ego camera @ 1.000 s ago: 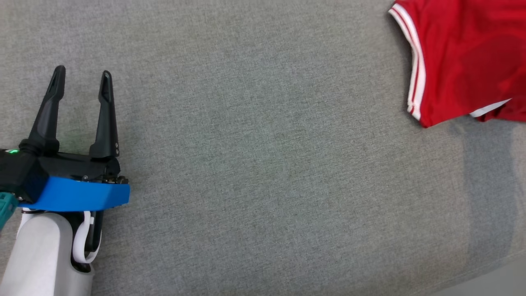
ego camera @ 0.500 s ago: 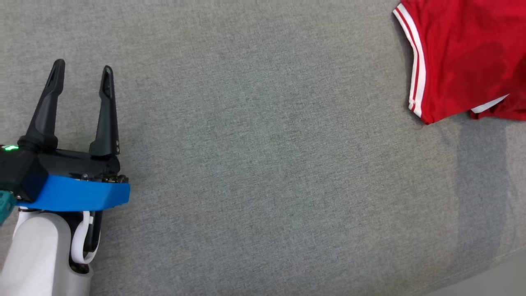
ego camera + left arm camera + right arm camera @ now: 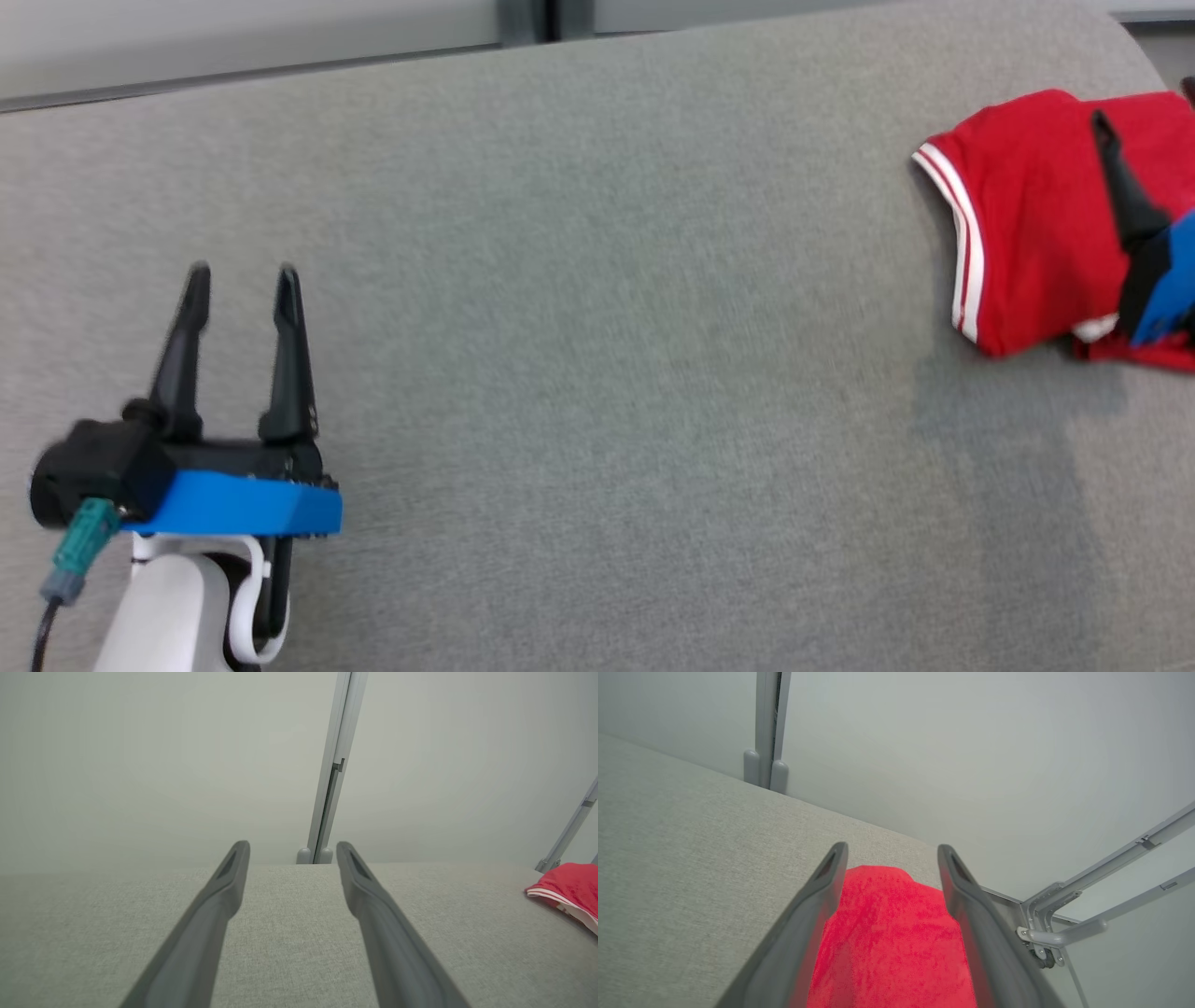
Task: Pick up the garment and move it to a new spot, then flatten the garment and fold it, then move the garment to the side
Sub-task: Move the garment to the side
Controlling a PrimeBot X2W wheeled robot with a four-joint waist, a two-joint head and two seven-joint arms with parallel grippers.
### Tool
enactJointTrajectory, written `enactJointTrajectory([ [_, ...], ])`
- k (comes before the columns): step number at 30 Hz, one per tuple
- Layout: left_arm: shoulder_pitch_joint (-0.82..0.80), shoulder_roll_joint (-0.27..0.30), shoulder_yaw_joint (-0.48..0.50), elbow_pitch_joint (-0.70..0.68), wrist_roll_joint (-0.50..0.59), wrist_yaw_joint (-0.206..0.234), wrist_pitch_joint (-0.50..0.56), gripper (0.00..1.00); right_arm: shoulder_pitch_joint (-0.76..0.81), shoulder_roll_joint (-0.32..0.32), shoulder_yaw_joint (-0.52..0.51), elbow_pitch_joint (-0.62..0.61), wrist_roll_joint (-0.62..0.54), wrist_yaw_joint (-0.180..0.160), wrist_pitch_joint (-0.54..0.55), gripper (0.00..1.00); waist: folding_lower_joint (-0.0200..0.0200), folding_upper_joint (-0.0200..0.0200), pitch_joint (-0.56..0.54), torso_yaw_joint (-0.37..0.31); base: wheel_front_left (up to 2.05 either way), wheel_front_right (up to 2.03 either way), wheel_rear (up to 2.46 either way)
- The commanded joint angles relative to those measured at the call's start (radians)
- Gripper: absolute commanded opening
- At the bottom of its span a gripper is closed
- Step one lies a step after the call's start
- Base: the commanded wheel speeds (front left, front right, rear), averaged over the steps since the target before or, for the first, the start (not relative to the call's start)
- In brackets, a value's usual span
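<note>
Head view: the red shirt (image 3: 1027, 233) lies at the far right end of the grey fabric tabletop (image 3: 607, 327), your right gripper (image 3: 1144, 101) over it. Your left gripper (image 3: 241, 275) sits at the tabletop's near left, fingers spread, empty.

Left wrist view: jaws apart above the tabletop, shirt (image 3: 570, 889) at its right end.

Right wrist view: jaws apart, clamping nothing; shirt (image 3: 892, 942) lies beneath them near the tabletop's far edge.

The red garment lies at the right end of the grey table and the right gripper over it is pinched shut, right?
Only the grip is wrong. The right gripper is open: the right wrist view shows its fingers spread wide over the red garment, which does lie at the right end of the grey table.
</note>
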Motion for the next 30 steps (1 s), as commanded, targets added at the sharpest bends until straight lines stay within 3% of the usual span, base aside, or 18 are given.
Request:
enactJointTrajectory([
  [1,0.012,-0.002,0.000,0.007,-0.002,0.003,-0.003,1.00,0.022,0.008,-0.008,-0.006,0.009,0.000,-0.006,1.00,0.0003,0.0000,-0.020,-0.009,0.00,0.00,0.00],
  [2,0.037,-0.012,0.004,0.036,-0.012,0.005,-0.014,1.00,0.107,0.075,-0.049,-0.049,0.053,0.000,-0.026,1.00,0.0003,0.0000,-0.065,0.008,0.00,0.00,0.00],
  [3,0.051,-0.018,0.007,0.050,-0.015,0.005,-0.019,1.00,0.150,0.102,-0.066,-0.072,0.071,0.000,-0.038,1.00,0.0003,0.0000,-0.090,0.016,0.00,0.00,0.00],
  [13,0.159,-0.024,0.032,0.136,-0.026,-0.007,-0.040,1.00,0.481,0.283,-0.151,-0.258,0.115,0.000,-0.108,1.00,0.0003,0.0000,-0.229,0.094,0.00,0.00,0.00],
  [20,0.205,-0.054,0.038,0.165,-0.031,-0.020,-0.042,1.00,0.614,0.349,-0.200,-0.342,0.109,0.000,-0.099,1.00,0.0003,0.0000,-0.289,0.147,0.00,0.00,0.00],
  [30,0.213,-0.060,0.050,0.197,-0.024,-0.037,-0.042,1.00,0.674,0.375,-0.236,-0.368,0.118,0.000,-0.104,1.00,0.0003,0.0000,-0.311,0.172,0.00,0.00,0.00],
])
